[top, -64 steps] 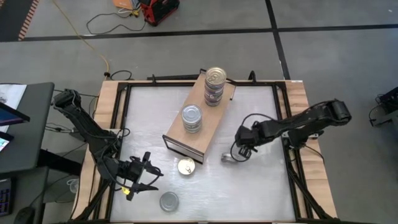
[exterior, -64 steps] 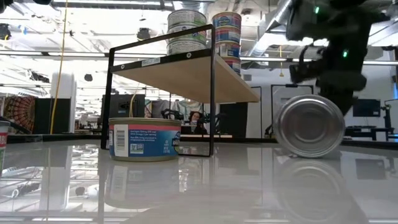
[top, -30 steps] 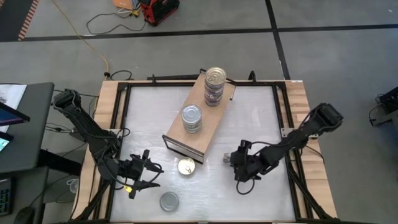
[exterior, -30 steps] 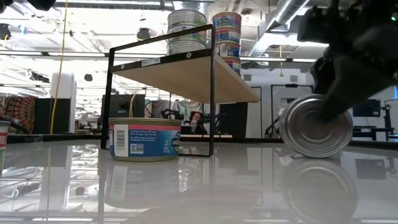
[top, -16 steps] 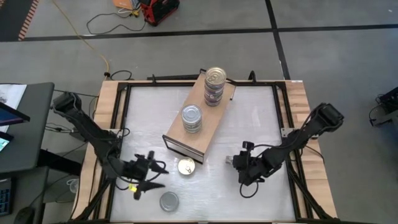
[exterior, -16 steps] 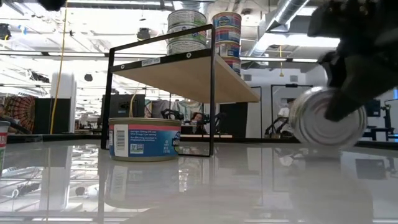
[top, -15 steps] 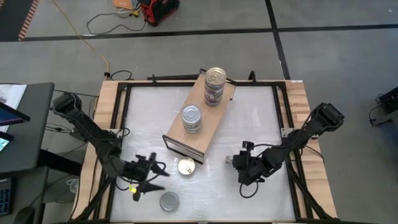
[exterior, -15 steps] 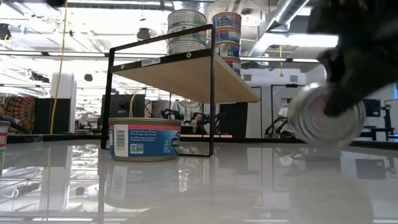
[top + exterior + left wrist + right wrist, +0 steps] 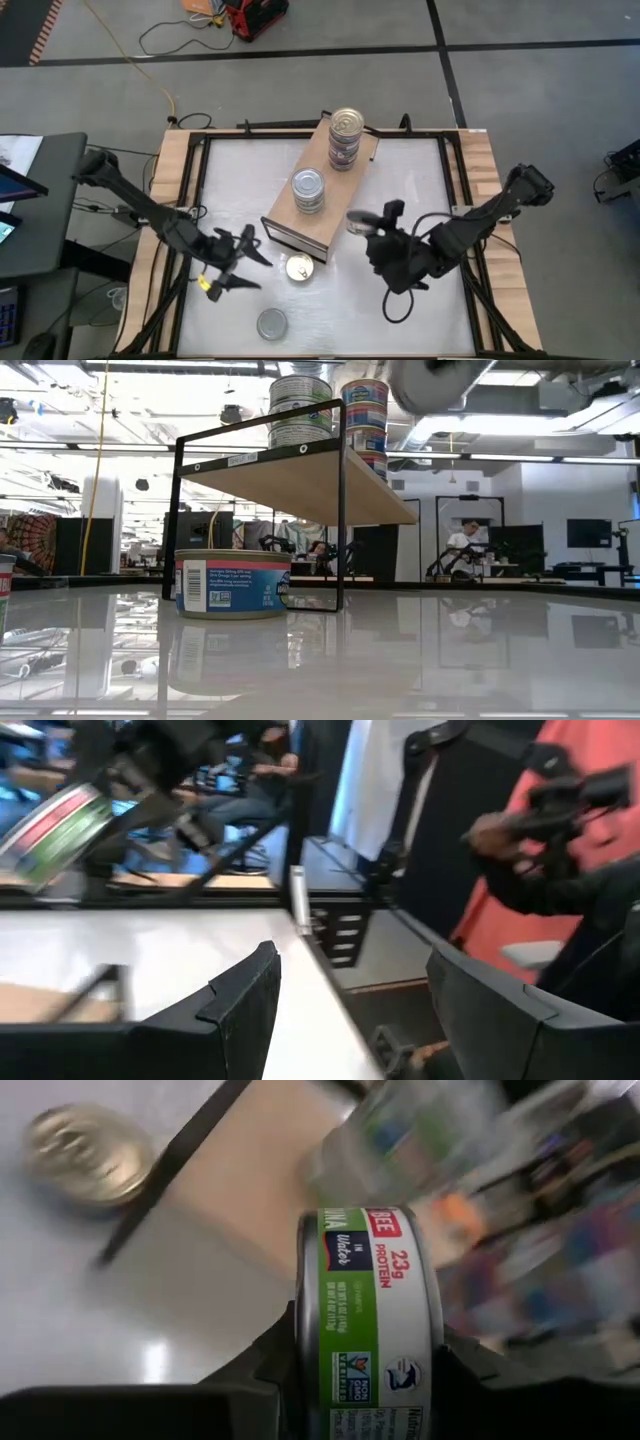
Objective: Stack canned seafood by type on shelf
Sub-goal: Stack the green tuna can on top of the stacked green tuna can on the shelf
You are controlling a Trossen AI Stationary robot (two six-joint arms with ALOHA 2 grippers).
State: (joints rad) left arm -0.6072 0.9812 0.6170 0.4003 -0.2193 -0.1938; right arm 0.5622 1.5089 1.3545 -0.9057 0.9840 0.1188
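The right gripper (image 9: 365,228) is clenching a green-labelled can (image 9: 370,1325) on its edge, holding it in the air just beside the shelf's (image 9: 345,195) right side; its lower edge is showing at the top of the low view. The left gripper (image 9: 240,262) is hanging with jaws spread and empty, near a gold-lidded can (image 9: 299,267) sitting on the table (image 9: 420,180) in front of the shelf. A silver-lidded can (image 9: 271,323) is lying nearer the front edge. Two stacks are standing on the shelf: a silver one (image 9: 309,188) and a gold one (image 9: 346,135).
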